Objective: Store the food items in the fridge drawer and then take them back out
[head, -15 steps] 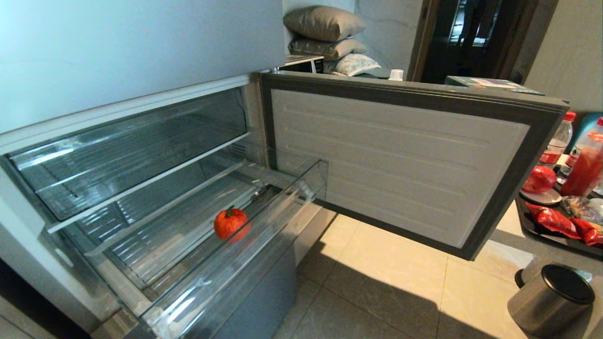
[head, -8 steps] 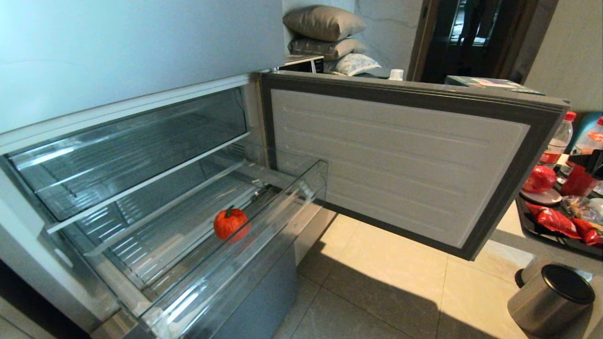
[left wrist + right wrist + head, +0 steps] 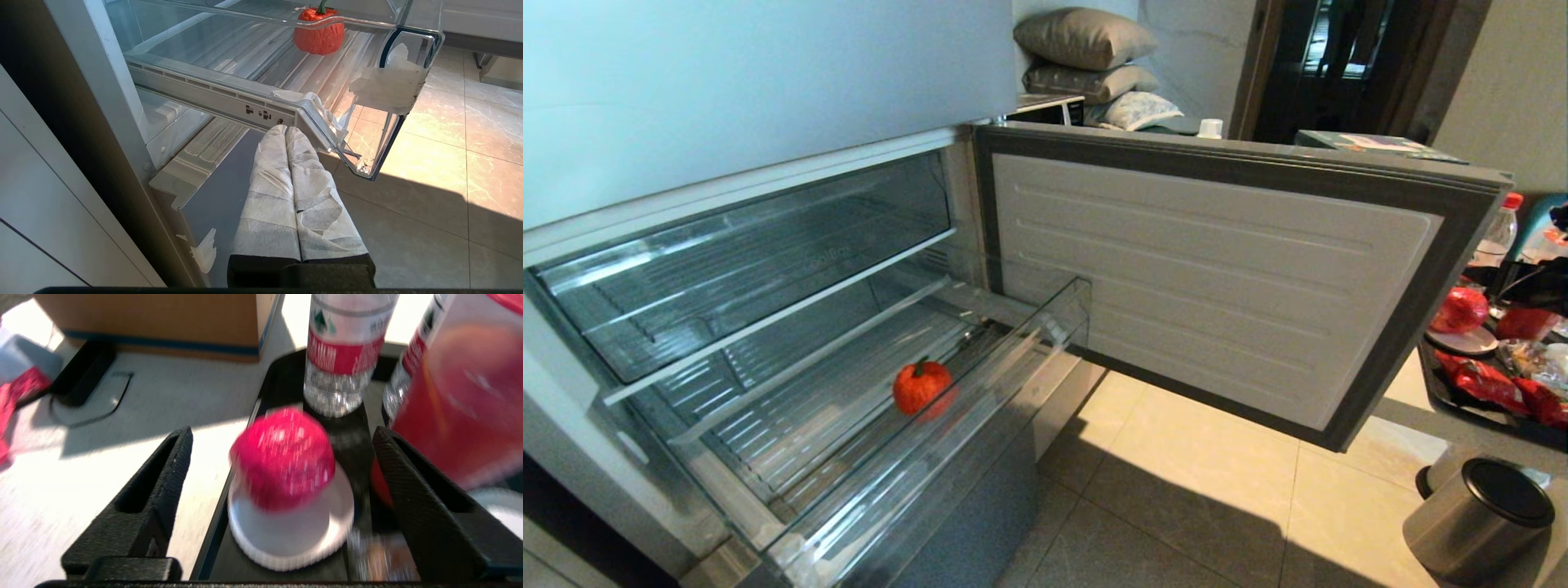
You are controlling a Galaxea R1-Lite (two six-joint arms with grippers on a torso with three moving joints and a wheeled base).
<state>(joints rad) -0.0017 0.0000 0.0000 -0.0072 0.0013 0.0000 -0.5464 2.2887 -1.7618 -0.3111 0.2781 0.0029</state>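
Note:
An orange-red fruit [image 3: 922, 386] with a green stem lies in the pulled-out clear fridge drawer [image 3: 1013, 359]; it also shows in the left wrist view [image 3: 319, 28]. A red fruit [image 3: 1459, 310] sits on a small white plate [image 3: 286, 535] on a black tray at the right. My right gripper [image 3: 282, 437] hovers over it, open, and the red fruit [image 3: 282, 457] shows between the black fingers, untouched. In the head view the right gripper [image 3: 1531, 286] is at the right edge. My left gripper [image 3: 286, 130] is shut and empty, low beside the drawer's corner [image 3: 400, 94].
The lower fridge door [image 3: 1209, 278] stands open between the drawer and the tray [image 3: 229, 571]. On or near the tray stand a water bottle [image 3: 343, 355], a red drink bottle [image 3: 461, 396] and red snack packets [image 3: 1486, 384]. A metal bin [image 3: 1478, 514] stands on the floor.
My right gripper has come into the head view at the right edge, over the tray and in front of the red bottle. The fruit in the drawer has not moved.

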